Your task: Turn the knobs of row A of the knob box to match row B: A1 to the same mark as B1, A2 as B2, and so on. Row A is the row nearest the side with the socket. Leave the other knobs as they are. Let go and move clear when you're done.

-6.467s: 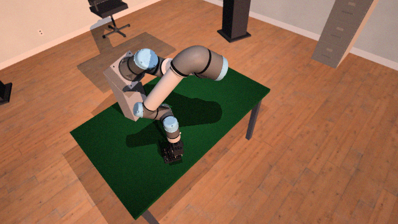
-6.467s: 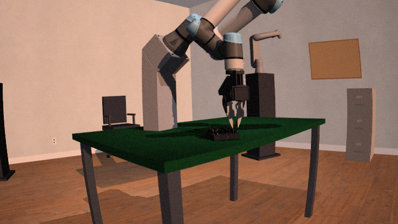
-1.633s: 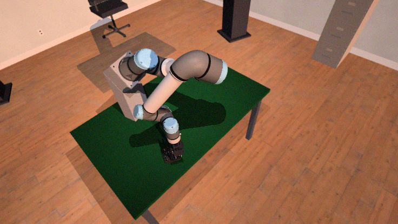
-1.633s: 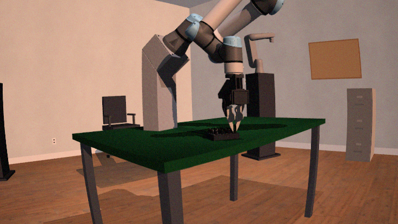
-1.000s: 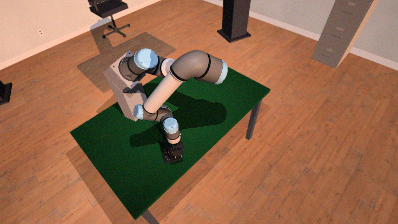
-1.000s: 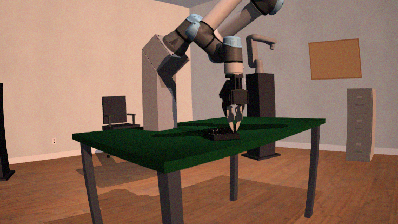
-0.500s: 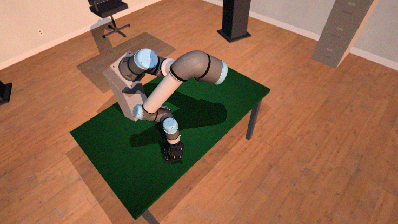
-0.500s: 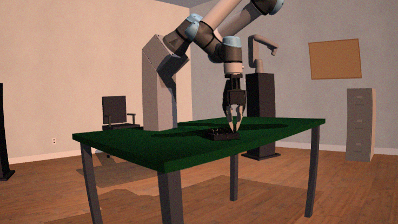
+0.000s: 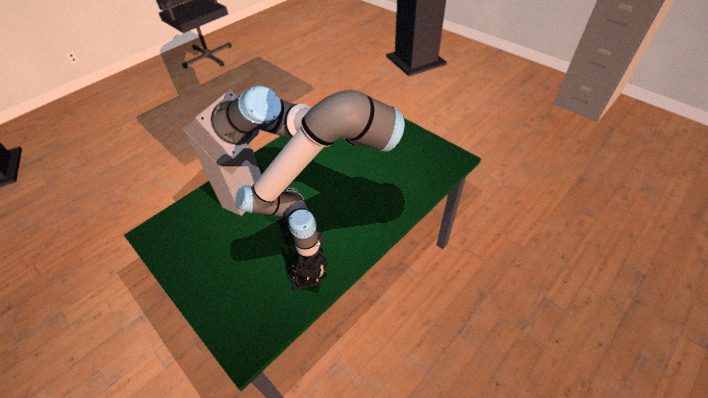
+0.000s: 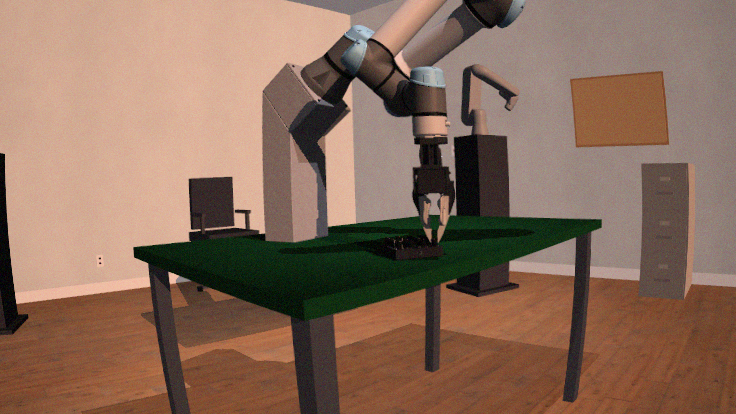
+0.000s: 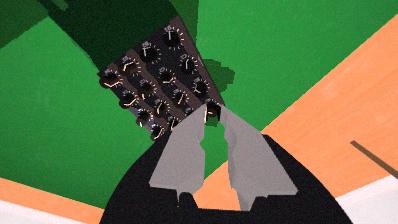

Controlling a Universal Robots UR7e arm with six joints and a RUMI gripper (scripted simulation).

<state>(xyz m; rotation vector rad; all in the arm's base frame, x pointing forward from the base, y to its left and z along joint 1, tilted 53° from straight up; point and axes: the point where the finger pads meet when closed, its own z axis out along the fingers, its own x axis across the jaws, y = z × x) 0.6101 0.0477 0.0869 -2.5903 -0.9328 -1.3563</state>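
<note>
Top: I saw the knob box (image 9: 302,282) on the green table (image 9: 208,277), near its long front edge, under the gripper (image 9: 310,269) | Exterior: gripper stood upright over the box's right end | Wrist: fingers were nearly closed, pinching a corner knob (image 11: 212,109) of the box.

A flat, dark knob box (image 11: 160,82) lies on a green table, near its edge. It carries a grid of small black knobs with pale pointers. One corner knob (image 11: 212,108) sits clamped between grey fingertips.
</note>
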